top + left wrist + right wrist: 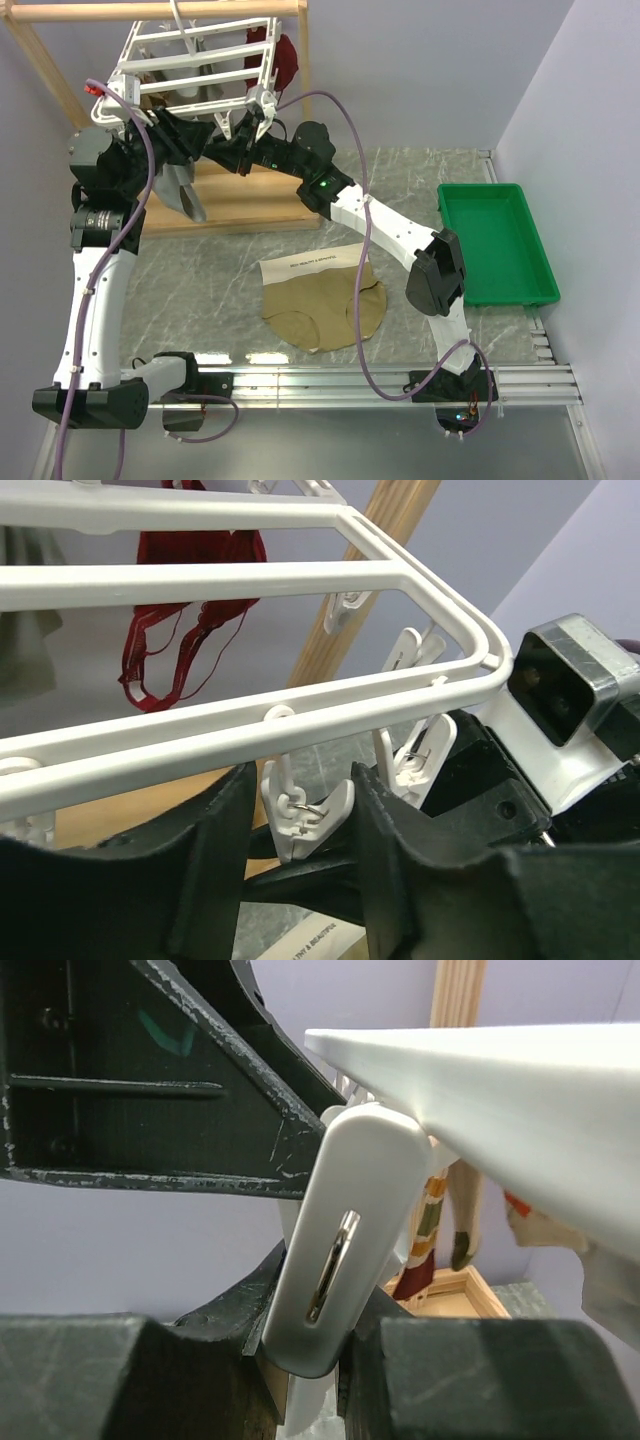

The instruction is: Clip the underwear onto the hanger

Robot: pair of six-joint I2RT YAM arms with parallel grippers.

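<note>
The tan underwear (325, 305) lies flat on the table, in front of both grippers and touched by neither. The white grid hanger (200, 60) hangs from the wooden frame at the back left. My left gripper (200, 140) is raised under the hanger's near rail (250, 730). It is open (300, 850), with a dangling white clip (300, 820) between its fingers, and the clip leans on the right finger. My right gripper (255, 125) is at my left gripper's fingers. Its fingers (320, 1380) are pressed on both sides of the same white clip (345, 1260).
A grey garment (185, 195) and a dark red garment (285, 60) hang from the hanger. The wooden frame (150, 10) and its base (250, 205) stand behind. A green tray (495, 245) sits at the right. Walls close in on both sides.
</note>
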